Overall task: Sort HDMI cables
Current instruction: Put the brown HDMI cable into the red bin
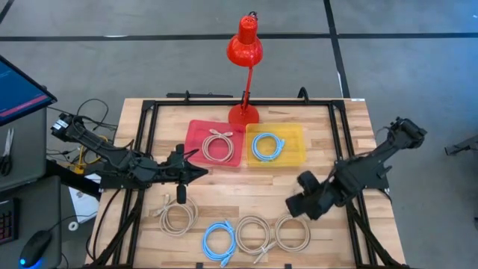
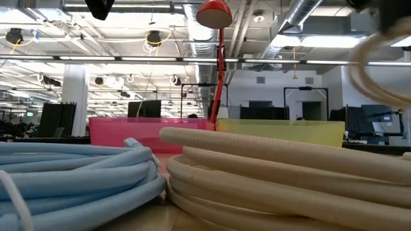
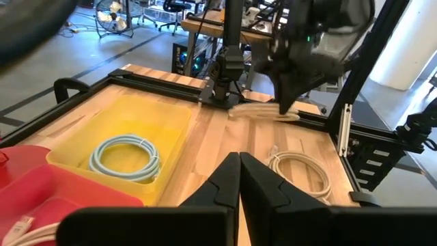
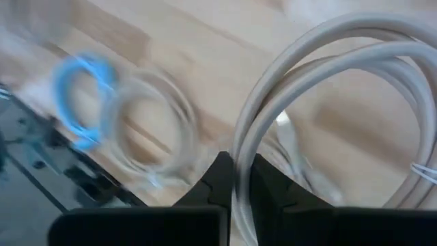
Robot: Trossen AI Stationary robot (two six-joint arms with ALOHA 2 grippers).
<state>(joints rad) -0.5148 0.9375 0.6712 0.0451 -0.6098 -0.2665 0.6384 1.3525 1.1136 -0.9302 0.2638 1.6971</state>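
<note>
Worktop [image 1: 224, 187], wooden, black-framed. I log the following.

1. Red tray [image 1: 196, 134], near the far edge, left of centre, holding one beige coil [image 1: 218, 145].
2. Yellow tray [image 1: 297, 136], touching the red tray on its right, holding one light blue coil [image 1: 267, 146]. From the left wrist I see the same coil lying flat inside it [image 3: 124, 157].
3. Red desk lamp [image 1: 244, 45], base at the middle of the far edge, just behind the two trays.
4. Loose coils along the near edge, from the left: beige coil [image 1: 178, 217], light blue coil [image 1: 219, 240], beige coil [image 1: 253, 233], beige coil [image 1: 293, 233]. The middle two touch; the last two lie just beside each other. In the low view the blue one [image 2: 70, 176] and a beige one [image 2: 282, 183] fill the foreground.
5. Left gripper [image 1: 200, 172], over the left half of the worktop, just in front of the red tray. My left wrist camera shows its fingers [image 3: 225, 188] pressed together, nothing between them.
6. Right gripper [image 1: 297, 205], over the right half toward the near edge, just above the rightmost beige coil. My right wrist camera shows its fingers [image 4: 220, 179] clenched on a strand of a beige coil [image 4: 328, 89]; whether this is that same coil I cannot tell.
</note>
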